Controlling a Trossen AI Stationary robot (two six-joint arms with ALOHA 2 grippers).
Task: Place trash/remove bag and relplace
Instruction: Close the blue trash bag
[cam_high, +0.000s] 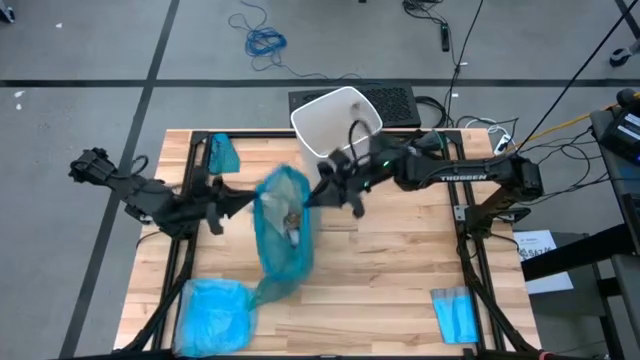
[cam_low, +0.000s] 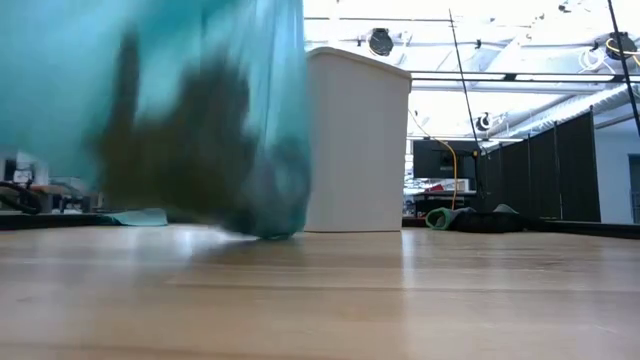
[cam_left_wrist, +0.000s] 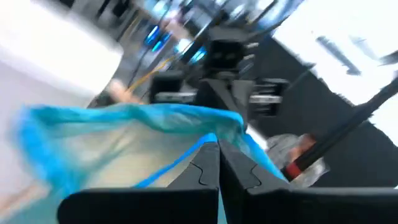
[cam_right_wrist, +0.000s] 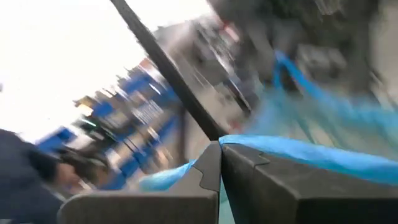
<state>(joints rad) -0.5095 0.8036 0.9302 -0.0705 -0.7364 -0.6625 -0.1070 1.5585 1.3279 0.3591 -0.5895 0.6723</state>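
Together the left end effector (cam_high: 250, 200) and right end effector (cam_high: 322, 190), each pinching the bag's rim, hold the bag (cam_high: 283, 232) over the surface (cam_high: 400, 260), likely keeping trash (cam_high: 291, 222) inside, near the bin (cam_high: 335, 122).

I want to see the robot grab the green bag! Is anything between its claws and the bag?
No, nothing visible is in the way. The left gripper and the right gripper are each shut on the rim of the bag, holding it up beside the white bin.
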